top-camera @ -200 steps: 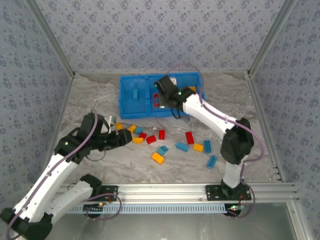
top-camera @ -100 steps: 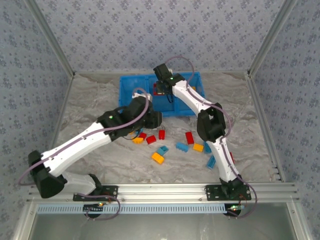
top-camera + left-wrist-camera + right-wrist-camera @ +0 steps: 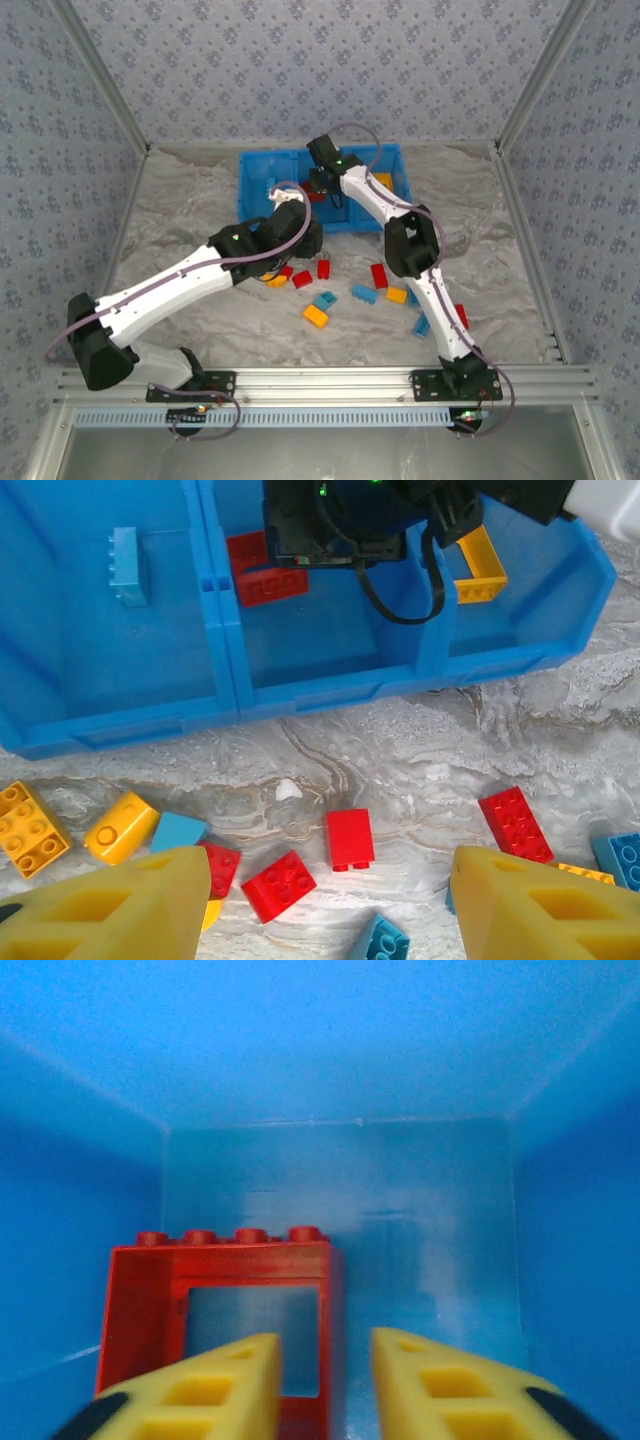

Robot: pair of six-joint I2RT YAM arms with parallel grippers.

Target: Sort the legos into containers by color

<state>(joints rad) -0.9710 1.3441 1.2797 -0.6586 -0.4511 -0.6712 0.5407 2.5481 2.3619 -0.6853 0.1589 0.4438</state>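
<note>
Lying loose on the desk (image 3: 420,760), the legos make a little bunch just in front of the blue bin (image 3: 300,692). A strip of bare desk runs between the bin's front wall and the nearest bricks. In the top view there is lots of bare desk to the left and right of the bunch, all the way out to the walls (image 3: 60,150).

The bin has three boxes side by side. The left box holds one light blue brick (image 3: 124,565). The middle box holds red pieces. One of them is a red frame (image 3: 225,1260) with four bumps on top, lying flat near the left wall. The right box holds a yellow frame (image 3: 480,572).

Out on the desk, a red brick (image 3: 350,838) lies in the middle of the bunch with room all round it. A yellow brick (image 3: 122,827) sits at the left, right beside a blue brick (image 3: 178,830).

The right end effector (image 3: 325,1340) is down inside the middle box. Its fingers are a little apart, with the red frame just behind them. The left end effector (image 3: 325,880) hangs over the loose bricks with its fingers wide apart and nothing between them.
</note>
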